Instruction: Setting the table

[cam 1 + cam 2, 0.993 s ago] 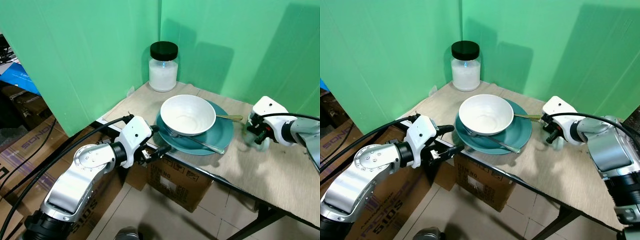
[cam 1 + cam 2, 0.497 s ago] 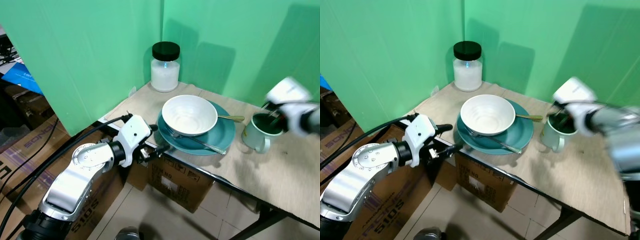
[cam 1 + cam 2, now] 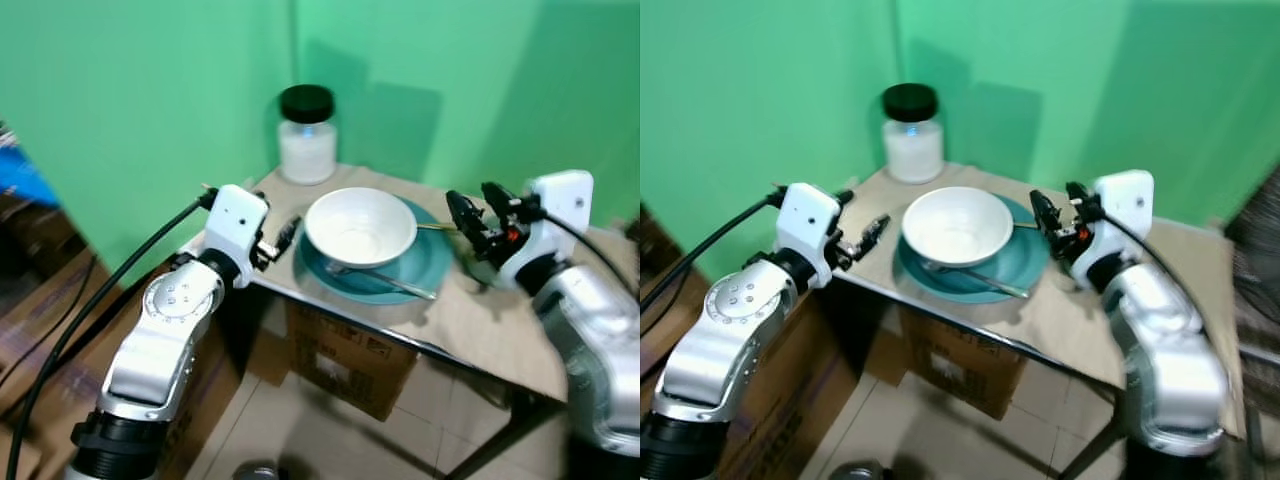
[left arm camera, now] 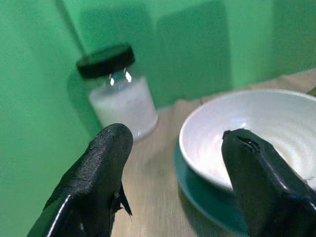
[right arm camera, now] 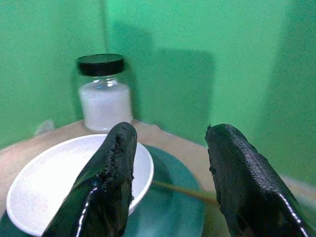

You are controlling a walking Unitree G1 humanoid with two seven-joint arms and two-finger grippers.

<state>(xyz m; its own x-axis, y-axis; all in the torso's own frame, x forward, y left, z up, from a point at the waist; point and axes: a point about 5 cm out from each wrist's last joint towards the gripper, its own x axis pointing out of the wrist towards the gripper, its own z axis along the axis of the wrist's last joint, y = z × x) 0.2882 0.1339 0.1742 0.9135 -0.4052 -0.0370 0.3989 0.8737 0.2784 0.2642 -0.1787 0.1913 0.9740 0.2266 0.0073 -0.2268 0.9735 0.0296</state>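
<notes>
White bowl (image 3: 360, 226) sits upright on teal plate (image 3: 432, 262), fork (image 3: 385, 281) alongside.

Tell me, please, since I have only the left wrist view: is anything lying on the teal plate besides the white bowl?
Observer: Yes, a silver utensil lies across the front of the plate, in front of the bowl.
Operator: Thank you. Where is the right gripper?
Observer: The right gripper hovers by the plate's right edge, open and empty.
Operator: Is anything else on that side?
Observer: A thin gold handle sticks out from behind the bowl toward that gripper.
</notes>
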